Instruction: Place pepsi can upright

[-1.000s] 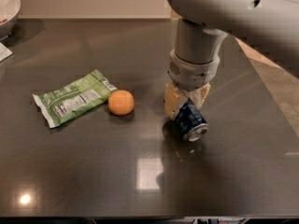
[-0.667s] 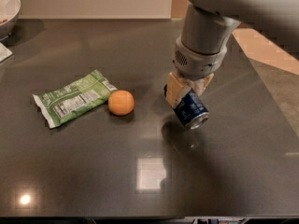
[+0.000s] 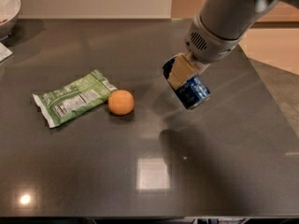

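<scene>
The pepsi can (image 3: 190, 90) is dark blue with a silver end. It is held tilted on its side in the air above the dark table (image 3: 224, 171), right of centre. My gripper (image 3: 181, 73) is shut on the can, with one tan finger (image 3: 178, 70) across its side. The grey arm (image 3: 224, 17) comes in from the upper right. The can's shadow (image 3: 175, 141) lies on the table below it.
An orange (image 3: 121, 101) sits left of the can. A green snack bag (image 3: 72, 101) lies flat beside the orange. A white bowl (image 3: 8, 8) stands at the far left corner. The table's right edge (image 3: 271, 106) runs close to the arm.
The gripper has lifted the can off the table and moved it up and a little to the right. The arm has swung toward the upper right.
</scene>
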